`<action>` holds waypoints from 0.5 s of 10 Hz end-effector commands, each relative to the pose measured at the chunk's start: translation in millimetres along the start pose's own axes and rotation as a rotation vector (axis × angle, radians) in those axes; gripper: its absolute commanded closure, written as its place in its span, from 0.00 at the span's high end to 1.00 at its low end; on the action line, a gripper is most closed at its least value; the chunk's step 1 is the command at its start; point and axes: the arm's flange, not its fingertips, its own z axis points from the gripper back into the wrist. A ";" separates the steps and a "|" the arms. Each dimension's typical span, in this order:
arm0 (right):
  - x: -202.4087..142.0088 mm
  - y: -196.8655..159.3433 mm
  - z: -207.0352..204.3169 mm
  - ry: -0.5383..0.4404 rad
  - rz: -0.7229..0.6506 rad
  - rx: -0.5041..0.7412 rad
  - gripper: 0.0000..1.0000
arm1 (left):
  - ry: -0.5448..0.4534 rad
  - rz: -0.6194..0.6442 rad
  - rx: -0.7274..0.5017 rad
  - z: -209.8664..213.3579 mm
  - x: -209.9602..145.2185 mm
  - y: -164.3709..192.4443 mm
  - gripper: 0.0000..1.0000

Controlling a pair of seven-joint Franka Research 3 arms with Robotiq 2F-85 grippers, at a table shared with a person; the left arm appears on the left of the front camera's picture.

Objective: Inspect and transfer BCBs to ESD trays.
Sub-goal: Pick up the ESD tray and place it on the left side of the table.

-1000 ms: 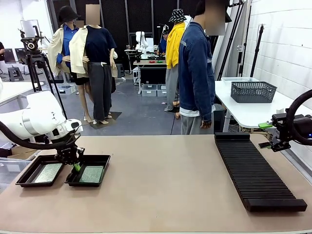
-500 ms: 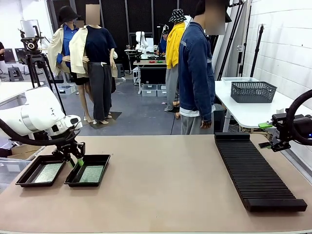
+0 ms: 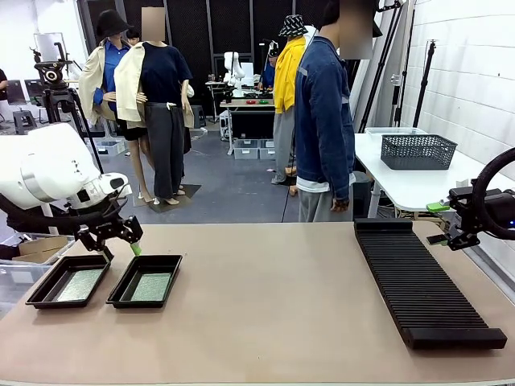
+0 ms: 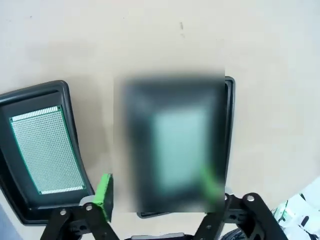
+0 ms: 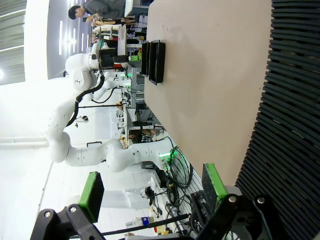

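BCBs, thin flat green speckled circuit boards, lie one in each of the two shallow glossy black ESD trays set side by side near the table's left end: one board in the outer tray, the other board in the tray nearer the table's middle. From where I sit, my left gripper hovers well above the near part of the tray nearer the table's middle, jaws spread apart and empty. In its wrist view the outer tray's board shows a fine dotted grid and sits flat on the floor with a narrow margin all round.

I judge these boards light, stiff and brittle at the edges, slick on the face. With so little room inside the rim, I would pinch one by a short edge after tipping it up, never across the face.

My right gripper, fingers wide and holding nothing, waits far from the trays, beside the long black ribbed slotted rack, at its far right corner.
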 end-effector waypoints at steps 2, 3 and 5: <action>-0.5 0.7 -0.9 -0.003 -0.010 -0.005 1.00 | 0.005 0.029 0.001 0.7 -8.2 -1.1 1.00; -0.5 0.7 -0.9 -0.003 -0.010 -0.005 1.00 | 0.004 0.033 0.003 0.8 -7.8 -0.9 1.00; -0.5 0.7 -0.9 -0.003 -0.010 -0.005 1.00 | -0.021 0.018 0.020 -2.2 -5.4 -4.9 1.00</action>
